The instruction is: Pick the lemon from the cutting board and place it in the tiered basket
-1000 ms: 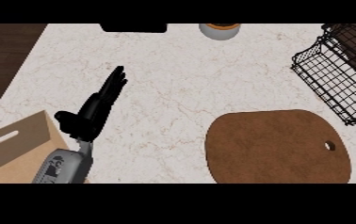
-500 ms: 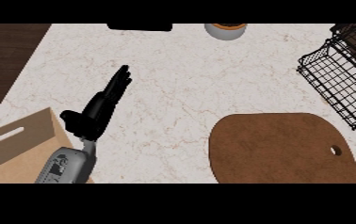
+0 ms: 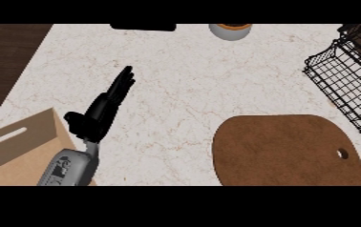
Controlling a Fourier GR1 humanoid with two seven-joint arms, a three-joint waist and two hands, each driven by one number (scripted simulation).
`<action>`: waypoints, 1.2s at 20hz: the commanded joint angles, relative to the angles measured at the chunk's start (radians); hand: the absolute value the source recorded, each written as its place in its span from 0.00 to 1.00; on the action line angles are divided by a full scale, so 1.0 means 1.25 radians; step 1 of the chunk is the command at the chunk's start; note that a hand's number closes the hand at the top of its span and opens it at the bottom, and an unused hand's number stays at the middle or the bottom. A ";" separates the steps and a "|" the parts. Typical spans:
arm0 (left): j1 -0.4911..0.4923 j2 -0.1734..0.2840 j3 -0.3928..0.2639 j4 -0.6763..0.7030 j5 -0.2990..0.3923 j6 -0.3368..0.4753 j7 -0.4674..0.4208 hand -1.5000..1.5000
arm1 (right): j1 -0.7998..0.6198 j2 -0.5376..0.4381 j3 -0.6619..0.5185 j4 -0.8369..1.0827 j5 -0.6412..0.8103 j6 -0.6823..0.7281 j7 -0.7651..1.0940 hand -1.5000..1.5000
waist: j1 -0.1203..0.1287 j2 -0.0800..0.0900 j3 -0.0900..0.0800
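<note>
The left hand (image 3: 103,108) lies over the marble counter (image 3: 190,78) at nine o'clock, fingers straight and holding nothing. The brown cutting board (image 3: 282,149) sits at five o'clock, the wire basket (image 3: 337,78) at three o'clock. No lemon can be seen. A tan box (image 3: 28,145) fills the eight o'clock corner.
</note>
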 commanded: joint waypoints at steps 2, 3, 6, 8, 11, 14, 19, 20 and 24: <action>0.054 0.008 0.006 0.044 -0.001 -0.016 -0.026 0.50 | -0.083 0.051 -0.007 0.132 0.009 -0.034 -0.080 1.00 | -0.004 0.009 -0.011; 0.029 0.011 0.014 0.073 -0.002 -0.021 -0.029 0.50 | -0.108 0.085 -0.002 0.138 0.014 -0.061 -0.057 1.00 | -0.004 0.010 -0.011; 0.046 0.012 0.001 0.020 -0.008 -0.009 0.007 0.50 | -0.146 0.096 -0.032 0.199 -0.006 -0.064 -0.080 1.00 | -0.004 0.008 -0.011; 0.047 0.010 0.003 0.033 -0.006 -0.011 -0.007 0.50 | -0.164 0.108 -0.086 0.223 -0.063 -0.047 -0.010 1.00 | -0.013 0.006 -0.011; 0.058 0.006 0.009 0.052 -0.006 -0.011 -0.030 0.50 | -0.173 0.113 -0.145 0.256 -0.117 -0.054 0.021 0.00 | -0.024 0.005 -0.011; 0.042 0.017 0.016 0.042 0.002 -0.026 -0.006 0.50 | -0.197 0.086 -0.176 0.300 -0.135 -0.057 -0.008 0.00 | -0.016 0.009 -0.011; 0.063 0.021 0.031 0.034 0.013 -0.031 -0.023 0.50 | -0.198 0.106 -0.177 0.275 -0.122 -0.171 -0.041 0.00 | -0.030 0.001 -0.012; 0.063 0.009 0.012 0.033 -0.017 -0.003 -0.028 0.50 | -0.186 0.064 -0.190 0.276 -0.120 -0.195 -0.068 0.00 | -0.028 0.004 -0.011; 0.074 0.012 0.007 -0.009 -0.004 0.000 0.013 0.50 | -0.158 0.013 -0.157 0.265 -0.050 -0.332 -0.056 0.00 | -0.032 0.000 -0.012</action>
